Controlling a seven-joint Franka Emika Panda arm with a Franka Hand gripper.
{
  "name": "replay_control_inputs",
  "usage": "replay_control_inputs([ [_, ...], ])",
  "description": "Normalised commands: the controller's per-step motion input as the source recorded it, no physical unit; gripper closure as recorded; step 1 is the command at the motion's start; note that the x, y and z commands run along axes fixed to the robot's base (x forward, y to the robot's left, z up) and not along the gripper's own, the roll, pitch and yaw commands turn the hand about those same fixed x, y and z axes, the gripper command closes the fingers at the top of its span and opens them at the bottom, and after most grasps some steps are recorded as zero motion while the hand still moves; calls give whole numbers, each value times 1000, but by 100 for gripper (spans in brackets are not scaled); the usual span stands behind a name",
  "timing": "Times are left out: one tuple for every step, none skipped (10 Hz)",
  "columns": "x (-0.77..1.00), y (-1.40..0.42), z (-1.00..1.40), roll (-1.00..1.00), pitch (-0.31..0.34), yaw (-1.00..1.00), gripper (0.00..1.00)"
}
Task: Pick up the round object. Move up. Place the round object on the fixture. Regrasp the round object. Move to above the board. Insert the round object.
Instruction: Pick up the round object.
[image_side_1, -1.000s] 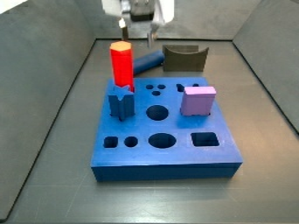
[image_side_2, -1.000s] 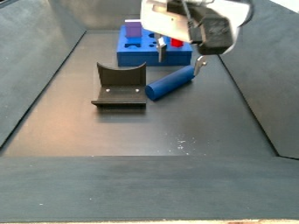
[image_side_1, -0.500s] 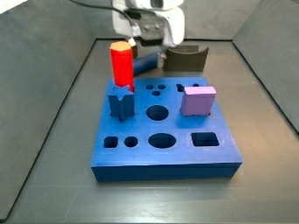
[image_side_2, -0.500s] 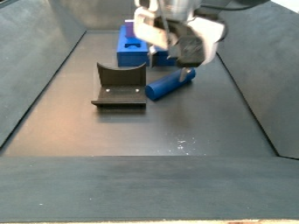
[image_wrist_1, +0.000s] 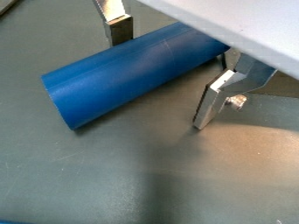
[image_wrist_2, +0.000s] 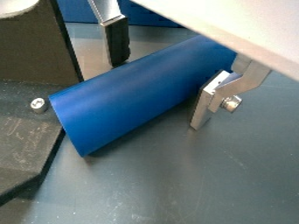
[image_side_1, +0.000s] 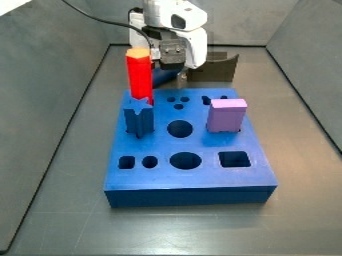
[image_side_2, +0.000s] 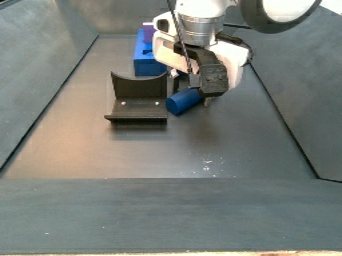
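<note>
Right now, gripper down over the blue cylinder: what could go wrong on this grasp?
1. In both wrist views the gripper straddles the blue cylinder with its fingers open and clear of it. The cylinder lies on its round side, so uneven contact might roll it.
2. The fingers sit near the middle but not quite on it, so it may tilt slightly when lifted.
3. The fixture stands close beside the cylinder; a nudge could push it against that.

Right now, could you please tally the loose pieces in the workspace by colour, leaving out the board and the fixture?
Blue: 2, the round object lying on the floor between the open gripper fingers, and the star-shaped peg standing in the board
Red: 1, the hexagonal peg
Lilac: 1, the cube
Total: 4
</note>
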Motion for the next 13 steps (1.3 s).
replay_control_inputs([
  [-137, 0, 0, 0, 0, -114, 0],
  [0, 0, 0, 0, 0, 0, 0],
  [0, 0, 0, 0, 0, 0, 100],
  [0, 0, 0, 0, 0, 0, 100],
  [0, 0, 0, 0, 0, 0, 100],
  [0, 0, 0, 0, 0, 0, 100],
  [0, 0, 0, 0, 0, 0, 100],
  [0, 0, 0, 0, 0, 0, 100],
  [0, 0, 0, 0, 0, 0, 100],
  [0, 0, 0, 0, 0, 0, 100],
  [0, 0, 0, 0, 0, 0, 100],
  [0, 0, 0, 0, 0, 0, 100],
  [0, 0, 0, 0, 0, 0, 100],
])
